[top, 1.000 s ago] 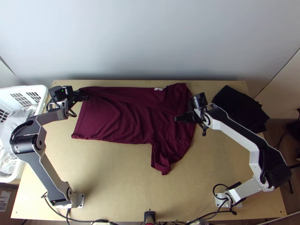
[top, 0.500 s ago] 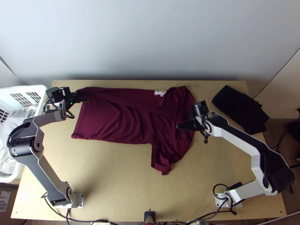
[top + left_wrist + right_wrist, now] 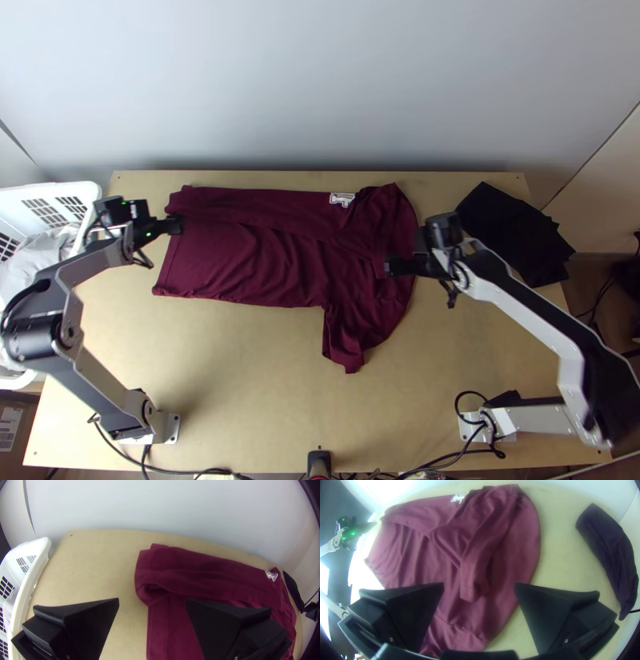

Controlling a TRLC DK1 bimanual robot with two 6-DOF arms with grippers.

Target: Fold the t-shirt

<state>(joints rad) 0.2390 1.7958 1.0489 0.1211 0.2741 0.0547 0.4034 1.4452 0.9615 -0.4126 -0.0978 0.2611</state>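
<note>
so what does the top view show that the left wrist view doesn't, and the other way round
Top view: the left base and right base on the table, a sleeve toward the near edge. Left wrist view: the wide gap between the fingers of the left gripper, the dark hollow in a folded corner. Both: maroon t-shirt, white print, basket, black cloth.

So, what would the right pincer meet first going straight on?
The right pincer would likely meet the dark red fabric t-shirt, near its folded-over sleeve; depth is unclear.
</note>
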